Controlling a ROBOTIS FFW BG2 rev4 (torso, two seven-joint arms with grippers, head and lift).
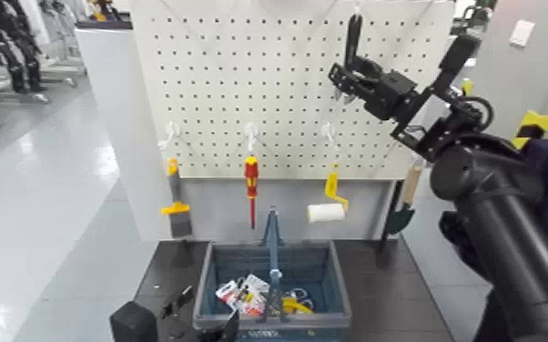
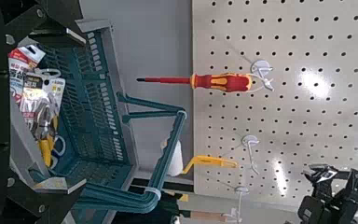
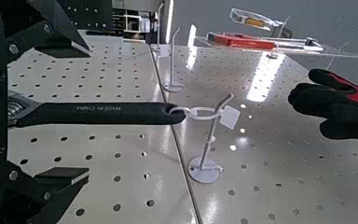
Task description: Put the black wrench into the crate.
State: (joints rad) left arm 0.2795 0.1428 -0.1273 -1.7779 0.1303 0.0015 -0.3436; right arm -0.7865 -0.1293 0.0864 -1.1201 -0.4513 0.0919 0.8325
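We have the black wrench (image 3: 103,113) hanging by a loop at the end of its handle from a hook (image 3: 205,154) on the pegboard (image 1: 296,109), towards the upper corner on our right side. Its long, slim handle is matte black with pale "MADE IN CHINA" lettering, and its silvery-grey jaw head points down the pegboard.

Our right gripper (image 3: 87,112) is in front of that same corner of the pegboard, its fingers spread on either side of the wrench, with space between each fingertip and the tool. Our left gripper (image 2: 82,113) sits well below the pegboard and out in front of it, at the left side of the crate, fingers spread and nothing between them.

The blue-grey crate (image 1: 323,319) rests on the dark desk (image 1: 378,282) below the pegboard, its central handle upright and some packaged items inside. Along the pegboard's lower edge we see a yellow-and-grey tool (image 1: 178,218), the red-and-yellow screwdriver (image 1: 251,179) and the white paint roller (image 1: 326,213) hanging. A black-and-red glove shows near the pegboard.
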